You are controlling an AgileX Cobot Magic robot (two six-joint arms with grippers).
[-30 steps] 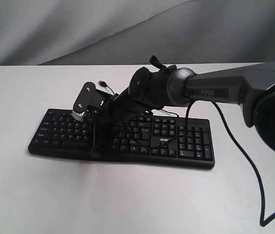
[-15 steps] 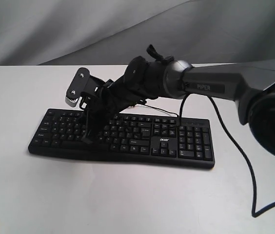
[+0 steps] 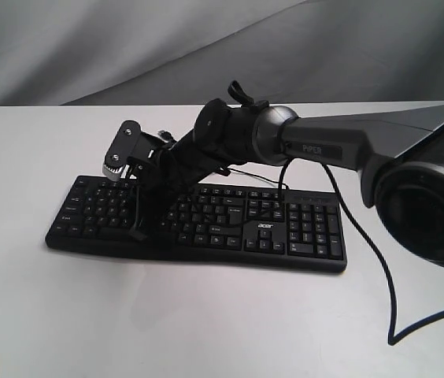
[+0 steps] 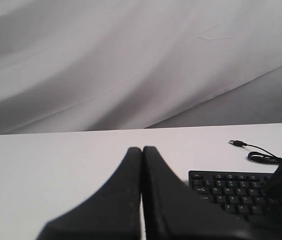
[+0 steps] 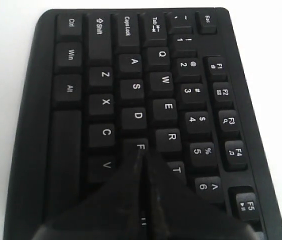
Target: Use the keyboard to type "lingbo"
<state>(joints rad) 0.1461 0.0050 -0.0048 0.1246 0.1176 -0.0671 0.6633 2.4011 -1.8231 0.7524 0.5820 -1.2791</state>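
Observation:
The black keyboard [image 3: 269,230] lies across the middle of the white table, with its acer logo facing the camera. My right arm reaches across to the keyboard's left half. My right gripper [image 3: 138,231] is shut and points down at the letter keys. In the right wrist view its closed tips [image 5: 142,153] sit at the edge of the F key [image 5: 140,145], and the keys beneath the fingers are hidden. I cannot tell if the tips touch a key. My left gripper [image 4: 142,149] is shut and empty, held level well above the table, out of the exterior view.
The keyboard's thin cable and USB plug [image 4: 237,143] lie loose on the table behind it. A black cable [image 3: 368,244] hangs from my right arm and loops over the table at the right. A grey cloth backdrop [image 3: 88,47] rises behind the table.
My right wrist has risen and shifted left along the keyboard. The closed tips lifted off the lower keys and now point at a spot further left. The hanging cable swung.

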